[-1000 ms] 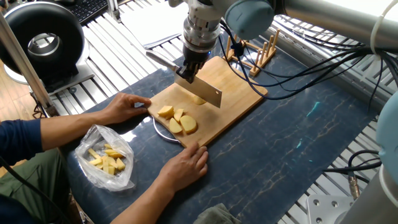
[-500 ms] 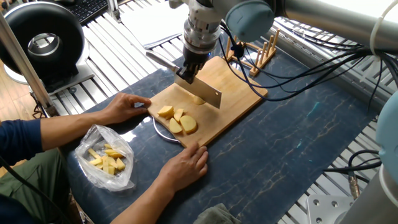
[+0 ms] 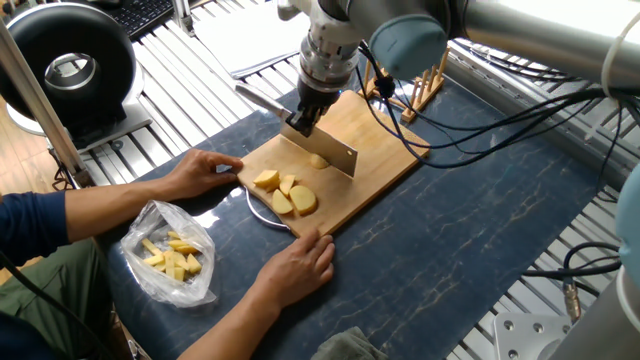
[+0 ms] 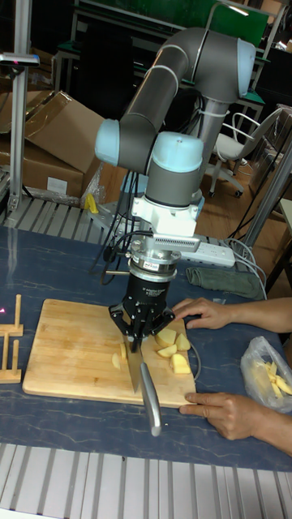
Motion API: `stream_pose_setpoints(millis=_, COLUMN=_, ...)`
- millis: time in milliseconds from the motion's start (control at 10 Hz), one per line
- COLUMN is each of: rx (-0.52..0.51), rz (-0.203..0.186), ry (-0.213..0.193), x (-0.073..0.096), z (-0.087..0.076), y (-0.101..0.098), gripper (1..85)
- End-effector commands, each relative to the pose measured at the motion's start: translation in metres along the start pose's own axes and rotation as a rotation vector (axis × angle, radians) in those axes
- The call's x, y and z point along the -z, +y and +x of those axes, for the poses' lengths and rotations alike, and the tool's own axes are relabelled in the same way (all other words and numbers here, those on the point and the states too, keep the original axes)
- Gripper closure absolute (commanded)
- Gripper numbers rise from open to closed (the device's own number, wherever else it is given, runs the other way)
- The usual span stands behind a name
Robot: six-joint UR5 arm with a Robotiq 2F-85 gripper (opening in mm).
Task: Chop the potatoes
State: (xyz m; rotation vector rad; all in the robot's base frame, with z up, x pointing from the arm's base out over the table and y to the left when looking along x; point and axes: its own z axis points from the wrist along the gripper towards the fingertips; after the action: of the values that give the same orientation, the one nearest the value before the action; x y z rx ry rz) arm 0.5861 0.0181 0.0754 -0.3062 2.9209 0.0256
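Over the last second my gripper [image 3: 303, 117] has drifted slightly to the right and away from the person, carrying the knife [image 3: 322, 146] with it (a small shift, barely more than a nudge); the arm's upper joints have swung right too.

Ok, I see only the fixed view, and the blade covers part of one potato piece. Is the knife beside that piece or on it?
Observer: On it. In the tall view the knife stands edge-on, and part of the single piece shows on its side away from the pile.
Operator: Is the gripper closed on it?
Observer: Yes, the gripper clamps it from above; the handle points at that camera.
Operator: Anything behind the board?
Observer: A green cloth lies there.
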Motion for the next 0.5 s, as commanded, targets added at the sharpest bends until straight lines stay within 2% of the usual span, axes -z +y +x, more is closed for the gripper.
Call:
stream_pose_setpoints(millis=0, rx=-0.01, rz=-0.039, ry=0.059, x=0.039, z=0.007, y=0.007, gripper=84.7)
stream_pose_setpoints(millis=400, rx=-0.036, rz=-0.035, ry=0.036, x=0.029, z=-0.006, y=0.018, gripper=84.7)
